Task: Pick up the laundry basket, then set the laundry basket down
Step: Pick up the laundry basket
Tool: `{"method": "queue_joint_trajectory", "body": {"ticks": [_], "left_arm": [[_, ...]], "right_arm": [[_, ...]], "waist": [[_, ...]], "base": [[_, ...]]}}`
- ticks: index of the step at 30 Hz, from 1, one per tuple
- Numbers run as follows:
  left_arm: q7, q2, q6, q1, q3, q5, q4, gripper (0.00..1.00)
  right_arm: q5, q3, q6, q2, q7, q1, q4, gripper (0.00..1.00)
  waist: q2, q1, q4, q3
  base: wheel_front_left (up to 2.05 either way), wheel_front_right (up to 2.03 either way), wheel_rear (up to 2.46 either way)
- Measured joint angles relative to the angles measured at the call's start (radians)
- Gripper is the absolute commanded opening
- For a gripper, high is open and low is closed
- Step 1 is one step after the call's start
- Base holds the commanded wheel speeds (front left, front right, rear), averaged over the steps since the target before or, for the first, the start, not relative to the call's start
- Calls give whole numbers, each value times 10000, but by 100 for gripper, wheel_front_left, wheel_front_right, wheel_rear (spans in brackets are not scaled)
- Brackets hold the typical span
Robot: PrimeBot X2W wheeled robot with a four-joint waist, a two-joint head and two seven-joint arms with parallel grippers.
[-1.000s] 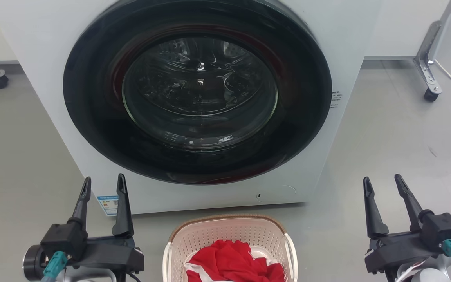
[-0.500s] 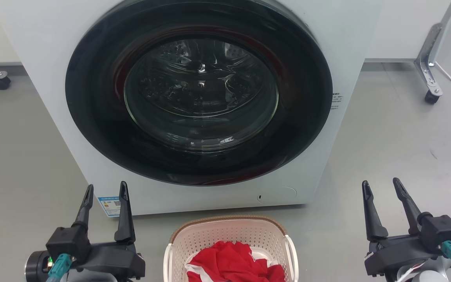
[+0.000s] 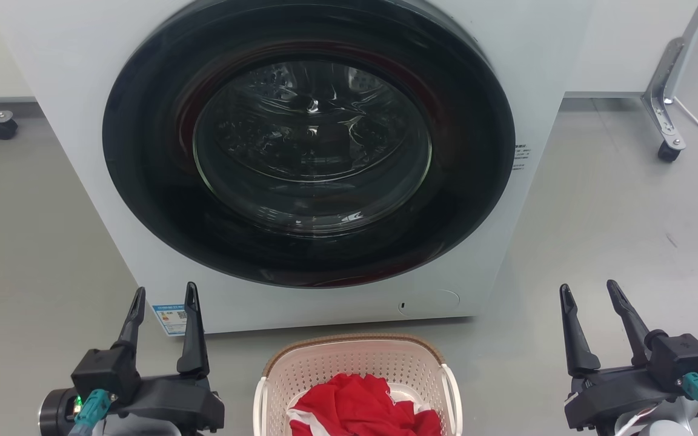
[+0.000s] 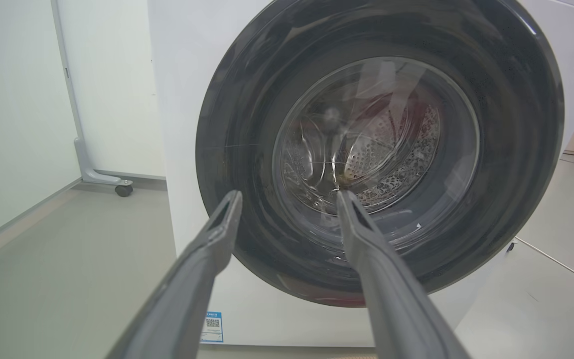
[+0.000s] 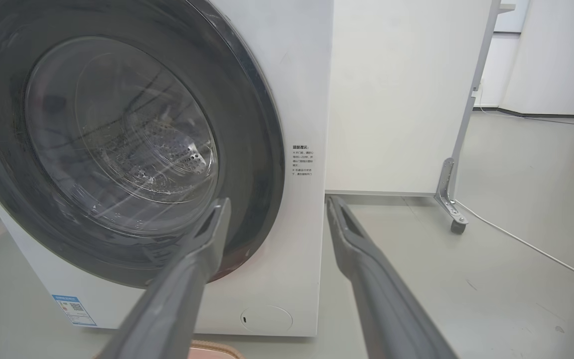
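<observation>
The washer (image 3: pixel 325 169) stands on the floor (image 3: pixel 628 212). The basket (image 3: pixel 355 340) sits on the floor just in front of it, holding red cloth (image 3: pixel 355 406). Left gripper (image 3: pixel 164 289) and right gripper (image 3: pixel 588 286) flank the basket, fingers apart, empty.

Upright cream laundry basket (image 3: pixel 355 369), floor-set

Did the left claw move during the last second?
Yes: the left claw sank slightly down the head view, against the blue label on the washing machine.
</observation>
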Motion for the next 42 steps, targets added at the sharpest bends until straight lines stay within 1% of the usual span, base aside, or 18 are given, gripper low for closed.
{"method": "queue_joint_trajectory", "body": {"ticks": [28,37,42], "left_arm": [[180,-54,0,162,19,44,-174,100],[267,-90,2,174,-46,117,-334,100],[314,-167,2,165,-155,117,-355,100]], "right_arm": [[25,6,4,0,6,-4,17,100],[67,13,6,0,58,-26,-117,100],[121,15,63,8,178,-86,-123,100]], "waist": [[0,1,-13,96],[0,1,-31,484],[0,1,-44,846]], "base": [[0,0,0],[0,0,0],[0,0,0]]}}
